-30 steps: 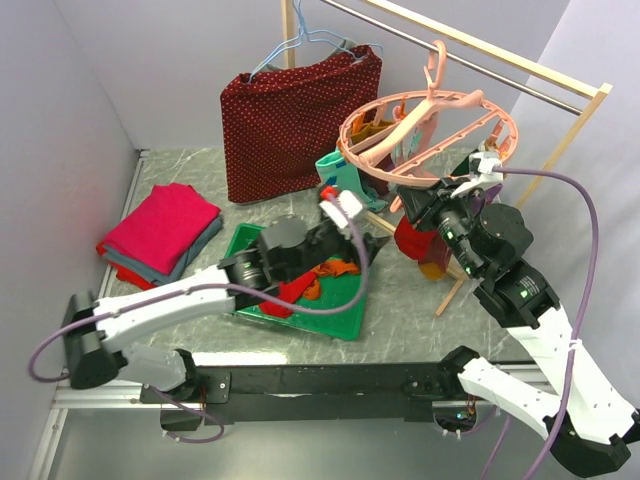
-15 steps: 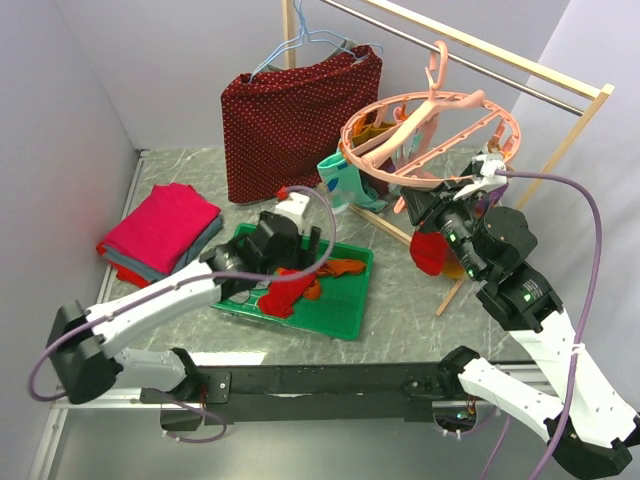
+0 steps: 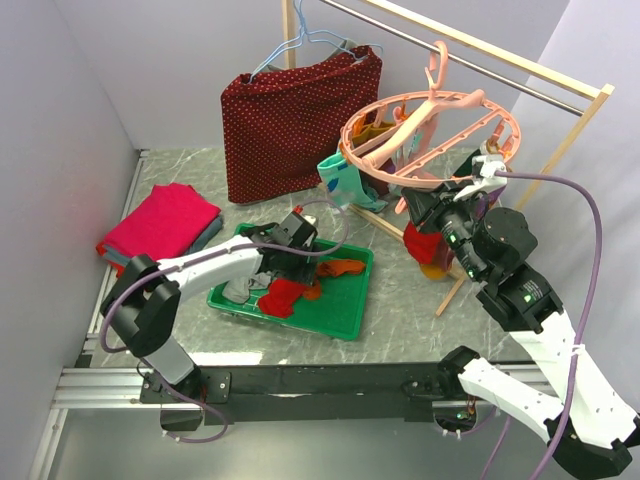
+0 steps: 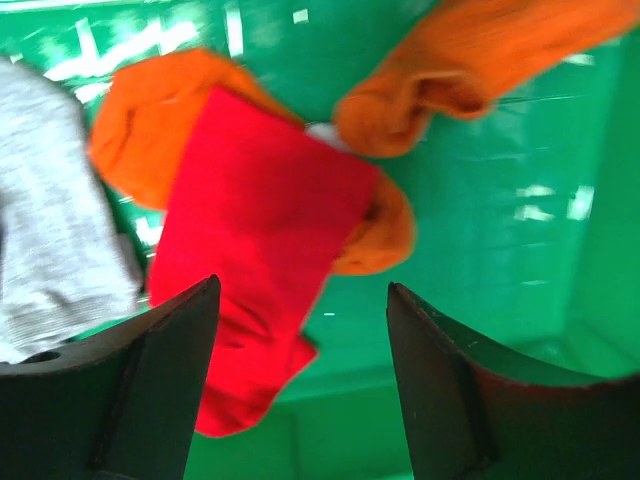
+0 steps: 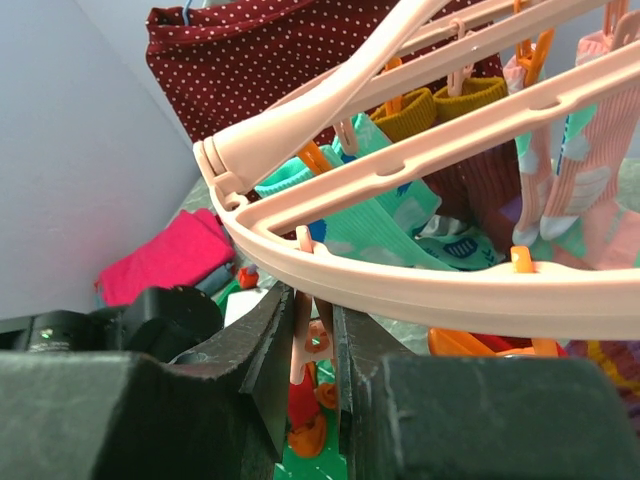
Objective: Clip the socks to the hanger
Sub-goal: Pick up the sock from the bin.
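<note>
The salmon-pink hanger hangs from the rail with several socks clipped under it. My right gripper is at its near rim. In the right wrist view that gripper is shut on a pink clip peg under the ring. A red sock hangs just below; whether the peg holds it I cannot tell. My left gripper is low over the green tray. It stands open above a red sock, beside orange socks and a grey sock.
A dark-red dotted cloth hangs on a blue wire hanger at the back. A folded pink-red stack lies at the left. The wooden rack's rail and slanted leg stand at the right, behind my right arm.
My left arm has drawn back from beside the hanger and dropped into the tray, its jaws a little narrower. The right gripper has stayed on the peg.
</note>
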